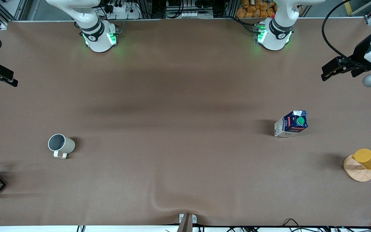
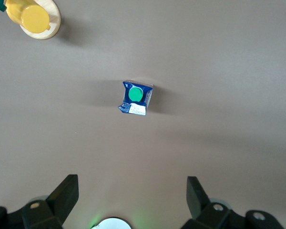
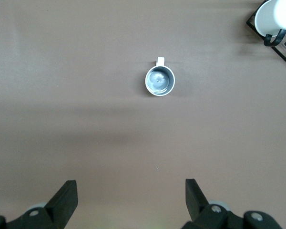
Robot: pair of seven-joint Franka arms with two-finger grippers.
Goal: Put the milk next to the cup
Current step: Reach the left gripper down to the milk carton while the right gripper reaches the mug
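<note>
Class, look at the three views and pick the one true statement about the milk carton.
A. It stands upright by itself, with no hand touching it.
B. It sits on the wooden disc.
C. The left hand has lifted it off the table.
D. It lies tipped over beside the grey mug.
A: the milk carton stands upright, cap up, toward the left arm's end of the table, with the left hand open above it and not touching.

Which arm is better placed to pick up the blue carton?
Left. Its open end effector hangs over the left arm's end of the table near the dark blue green-capped milk carton; the open right end effector hangs near the grey mug.
</note>
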